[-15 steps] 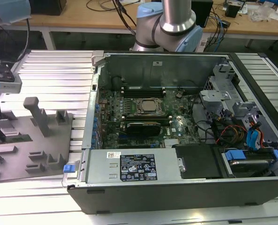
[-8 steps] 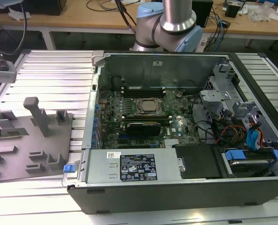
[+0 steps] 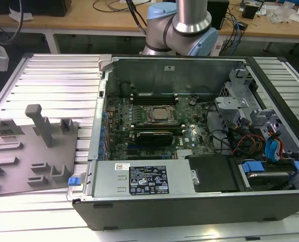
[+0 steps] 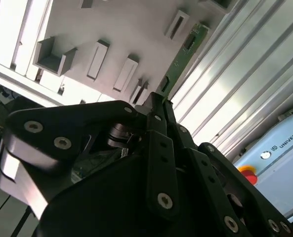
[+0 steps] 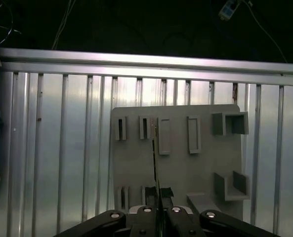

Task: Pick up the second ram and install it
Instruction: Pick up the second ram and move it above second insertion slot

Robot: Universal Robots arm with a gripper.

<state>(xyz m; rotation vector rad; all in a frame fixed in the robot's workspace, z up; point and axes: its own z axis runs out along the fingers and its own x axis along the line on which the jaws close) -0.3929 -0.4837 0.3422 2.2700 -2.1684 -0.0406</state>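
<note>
The fingers are clenched on the 2nd ram, a thin green strip held above the grey fixture plate on the ribbed desk.

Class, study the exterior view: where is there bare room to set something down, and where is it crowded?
Free: the ribbed table between the fixture and the far edge, and the strip before the case. Crowded: the fixture's holders and the case's inside, packed with motherboard and cables.
</note>
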